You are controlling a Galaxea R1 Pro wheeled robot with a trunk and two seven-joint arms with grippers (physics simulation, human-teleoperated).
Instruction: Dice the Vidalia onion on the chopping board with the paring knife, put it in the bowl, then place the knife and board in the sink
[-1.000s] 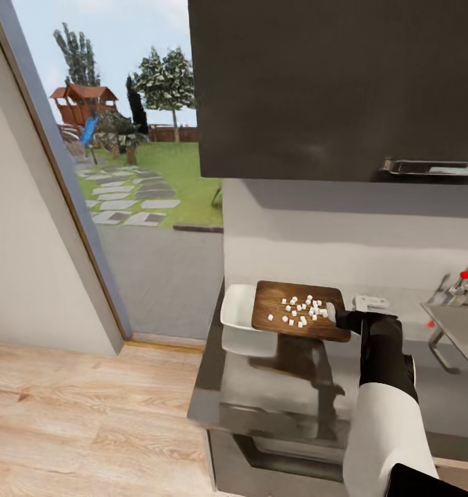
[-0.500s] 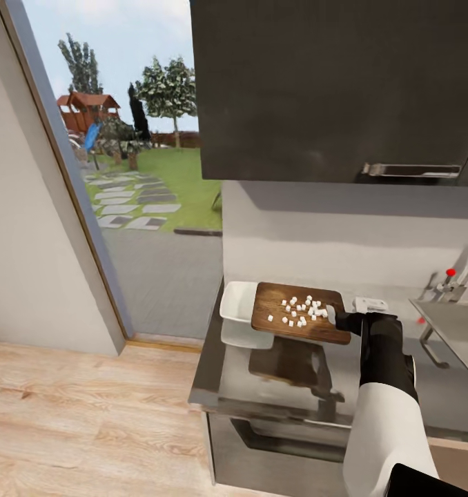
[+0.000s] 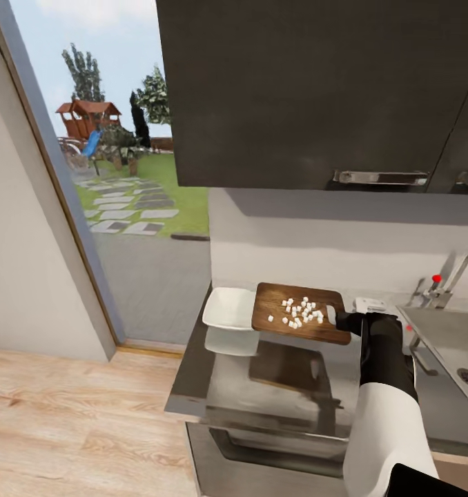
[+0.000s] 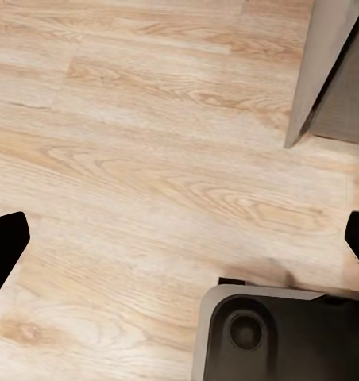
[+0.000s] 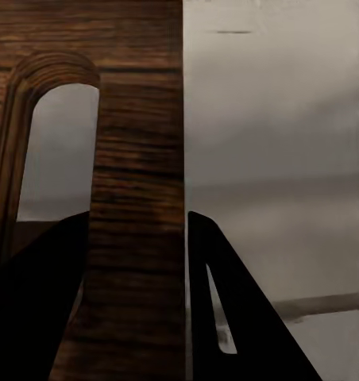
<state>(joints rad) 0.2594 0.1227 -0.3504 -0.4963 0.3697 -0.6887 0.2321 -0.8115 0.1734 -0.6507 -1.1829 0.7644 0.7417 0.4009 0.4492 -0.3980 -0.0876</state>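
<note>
My right gripper [image 3: 339,319] is shut on the handle end of the brown chopping board [image 3: 268,304] and holds it level above the grey countertop [image 3: 275,386]. The diced onion [image 3: 299,312] lies as small white bits on the board. In the right wrist view the dark fingers [image 5: 243,317] clamp the wooden strip [image 5: 136,198] beside the slot handle [image 5: 52,151]. The white bowl [image 3: 227,308] stands on the countertop, just left of the board's far end. At the far right is the steel sink [image 3: 455,345]. The paring knife is out of view. My left gripper [image 4: 179,238] hangs open over the wooden floor.
A chrome tap [image 3: 448,279] with a red dot stands behind the sink. Dark wall cabinets [image 3: 317,90] hang over the counter. A small white object [image 3: 372,304] lies behind my right wrist. A glass door [image 3: 123,207] is at the left. The robot's base [image 4: 283,333] shows under the left gripper.
The camera has swung right, so more of the sink shows and the counter has slid left. The board stays in my right gripper and now overlaps the bowl less.
</note>
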